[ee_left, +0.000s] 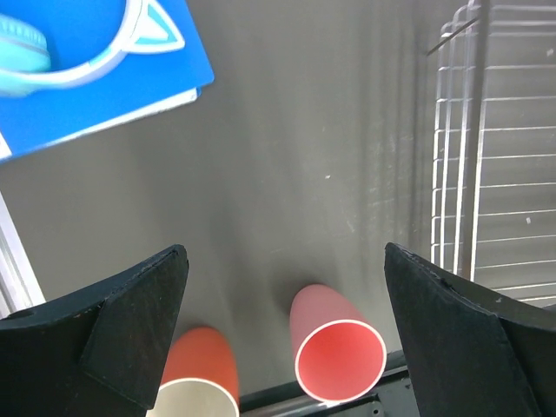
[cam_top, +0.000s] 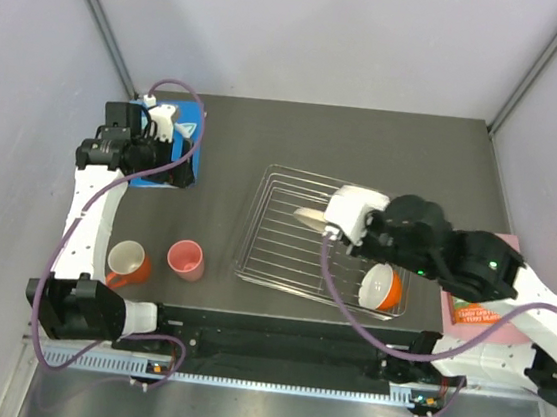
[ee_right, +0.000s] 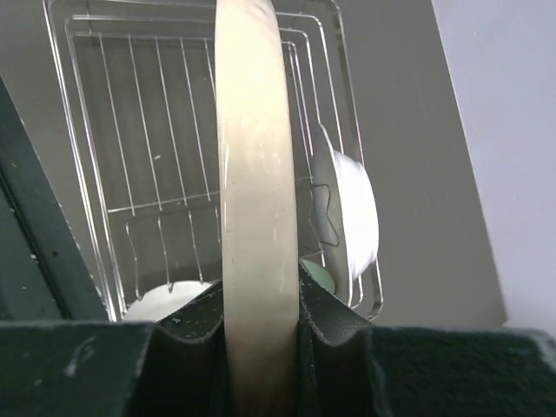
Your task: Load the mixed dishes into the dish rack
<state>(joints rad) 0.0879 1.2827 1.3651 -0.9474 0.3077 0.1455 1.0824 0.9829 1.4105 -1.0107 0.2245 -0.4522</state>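
Note:
My right gripper [cam_top: 329, 220] is shut on a cream-rimmed plate [ee_right: 252, 174] and holds it on edge above the silver wire dish rack [cam_top: 274, 230]. The plate shows as a thin sliver in the top view [cam_top: 308, 215]. An orange bowl with a white inside [cam_top: 382, 287] lies in the rack's near right corner. In the right wrist view a white dish [ee_right: 354, 217] stands at the rack's [ee_right: 113, 130] right side, with a bit of mint green [ee_right: 318, 274] beside it. My left gripper [cam_top: 168, 161] is open and empty above the table. The pink cup [cam_top: 186, 258] and the orange mug [cam_top: 127, 263] stand left of the rack, and both show low between the fingers: the cup [ee_left: 339, 354] and the mug [ee_left: 200, 382].
A flat blue board [cam_top: 196, 124] with a teal ring-shaped object [ee_left: 52, 61] lies at the far left under my left arm. A pink flat thing with a label [cam_top: 473, 313] lies right of the rack, partly under my right arm. Grey walls stand on three sides.

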